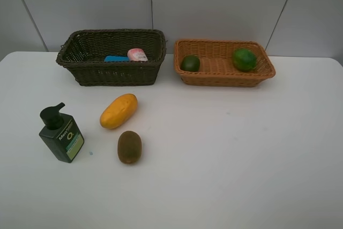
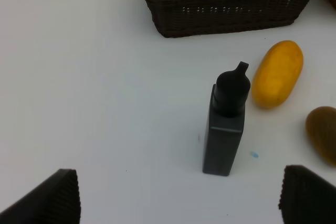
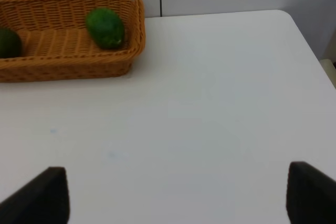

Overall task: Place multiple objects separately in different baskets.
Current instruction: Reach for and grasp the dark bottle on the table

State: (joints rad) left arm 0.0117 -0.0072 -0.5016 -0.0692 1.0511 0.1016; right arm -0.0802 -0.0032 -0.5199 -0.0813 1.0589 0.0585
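Note:
The dark olive-brown basket (image 1: pixel 112 73) holds a blue eraser (image 1: pixel 116 58) and a pink spray bottle (image 1: pixel 137 54). The orange-tan basket (image 1: pixel 225 79) holds two green fruits (image 1: pixel 189 63) (image 1: pixel 244 59). On the table lie a yellow mango (image 1: pixel 118 111), a brown kiwi (image 1: pixel 129 147) and an upright dark green pump bottle (image 1: pixel 60 133). The white marker is out of view. My left gripper (image 2: pixel 178 203) is open and empty, short of the pump bottle (image 2: pixel 226 124). My right gripper (image 3: pixel 176 195) is open and empty over bare table, away from the tan basket (image 3: pixel 63 66). Neither gripper shows in the high view.
The white table (image 1: pixel 241 148) has grey wall panels behind it. Both baskets stand along its far edge. In the left wrist view the mango (image 2: pixel 277 74) and kiwi (image 2: pixel 323 132) lie beside the bottle, with the dark basket (image 2: pixel 226 9) beyond.

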